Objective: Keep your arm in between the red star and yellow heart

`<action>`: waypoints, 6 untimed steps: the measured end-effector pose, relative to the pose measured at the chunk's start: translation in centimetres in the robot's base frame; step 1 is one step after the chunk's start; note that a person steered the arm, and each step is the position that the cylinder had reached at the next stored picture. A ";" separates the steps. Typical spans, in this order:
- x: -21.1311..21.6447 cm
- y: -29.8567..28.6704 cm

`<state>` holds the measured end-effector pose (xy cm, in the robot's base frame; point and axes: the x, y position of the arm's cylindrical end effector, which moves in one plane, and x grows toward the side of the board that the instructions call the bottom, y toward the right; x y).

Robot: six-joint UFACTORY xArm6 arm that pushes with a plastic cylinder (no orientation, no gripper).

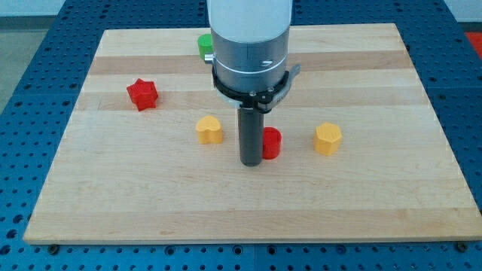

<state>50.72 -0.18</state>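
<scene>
The red star [142, 94] lies at the view's left on the wooden board [113, 196]. The yellow heart [209, 129] lies nearer the middle, to the star's lower right. My tip [250, 161] rests on the board just right of the yellow heart and touches or nearly touches the left side of a red block [272, 143], whose left side the rod hides. The tip is not between the star and the heart; it is on the heart's far side from the star.
A yellow hexagonal block [327, 138] lies right of the red block. A green block [204, 44] sits near the board's top edge, partly hidden behind the arm's body. Blue perforated table surrounds the board.
</scene>
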 end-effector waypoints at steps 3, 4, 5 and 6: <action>-0.1 -1.9; 1.5 -7.3; 0.2 -12.7; -5.4 -14.7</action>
